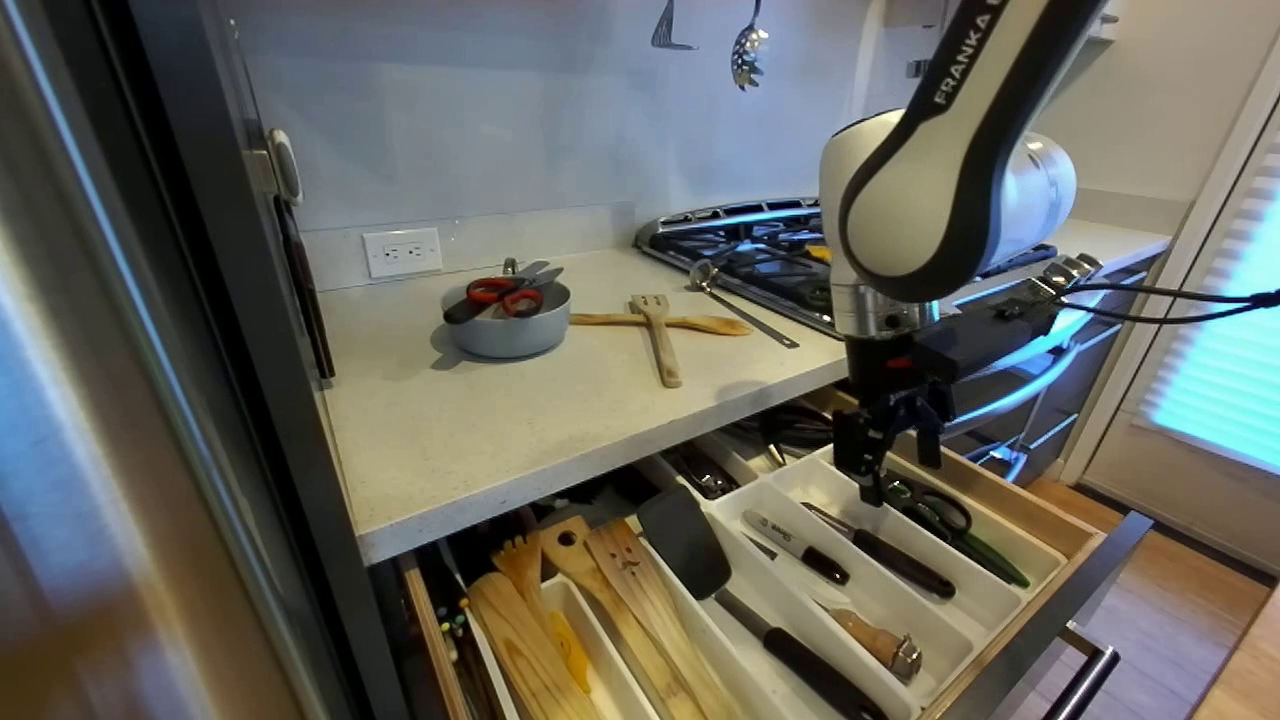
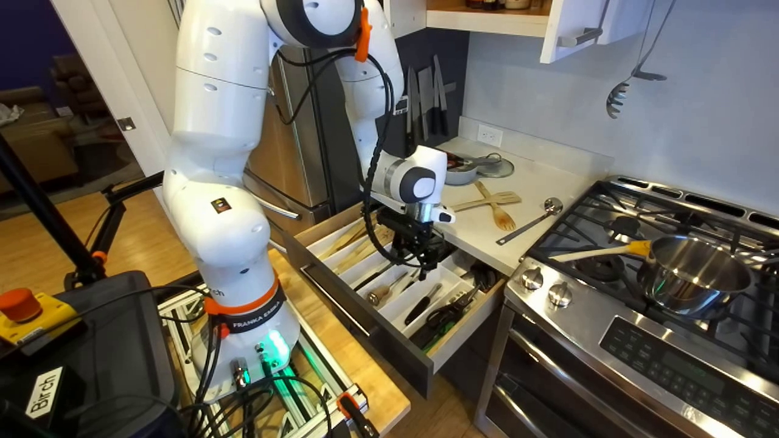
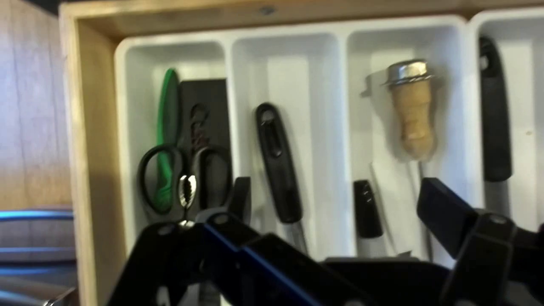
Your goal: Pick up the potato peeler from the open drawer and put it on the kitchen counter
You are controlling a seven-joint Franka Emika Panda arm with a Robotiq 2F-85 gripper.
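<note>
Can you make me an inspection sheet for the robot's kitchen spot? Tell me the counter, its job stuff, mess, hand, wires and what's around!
Surface: kitchen counter holds a grey pan with red-handled scissors poking above its rim, and crossed wooden utensils.
Job's things: black-handled tool, maybe the peeler, lies in the open drawer; its working end is hard to make out.
Clutter: black scissors and a green tool share the next compartment.
Hand: open above the drawer, holding nothing.
Cables: black, looping from the arm down near the hand.
Surroundings: gas stove with a steel pot on it.
</note>
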